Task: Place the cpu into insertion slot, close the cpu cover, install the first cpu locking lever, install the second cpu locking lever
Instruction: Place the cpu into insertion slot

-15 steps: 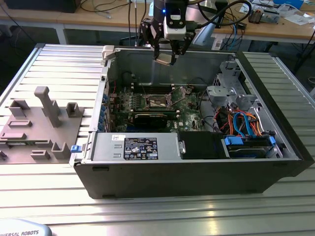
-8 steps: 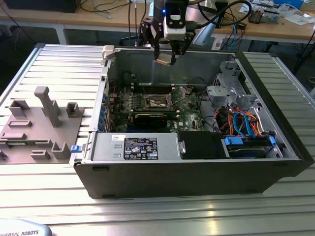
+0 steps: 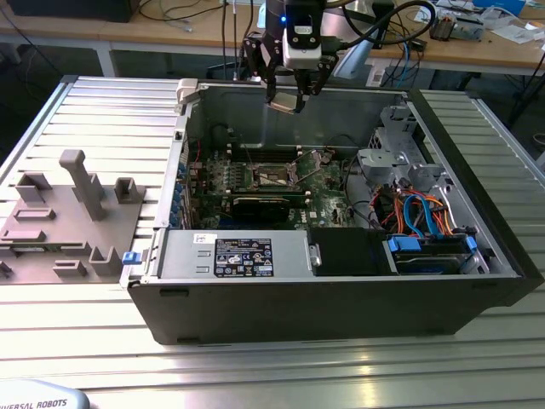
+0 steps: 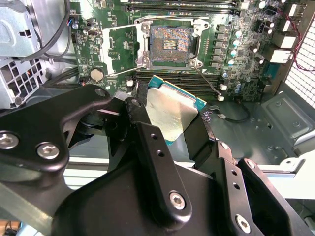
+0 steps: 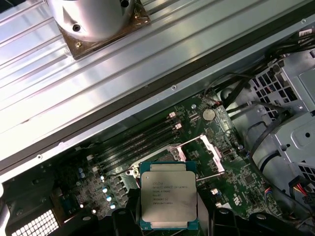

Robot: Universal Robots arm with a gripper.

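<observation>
My gripper (image 3: 288, 92) hangs above the rear of the open black computer case (image 3: 341, 298), shut on the cpu (image 3: 283, 104). In both wrist views the cpu (image 4: 170, 113) (image 5: 168, 196) sits between the black fingers (image 4: 135, 110), its silvery top face showing. Below it on the green motherboard (image 4: 246, 54) lies the insertion slot (image 4: 170, 43), uncovered, with its contacts visible. The cpu cover (image 4: 123, 46) is a thin metal frame swung open beside the slot. In the exterior view the insertion slot (image 3: 274, 177) is well below and in front of the gripper.
A grey fixture block (image 3: 68, 213) lies on the ribbed table at the exterior view's left. Inside the case are a power supply (image 3: 238, 256), a drive cage (image 3: 387, 149) and coloured cables (image 3: 421, 213). The arm's round base (image 5: 98, 19) stands on the table behind the case.
</observation>
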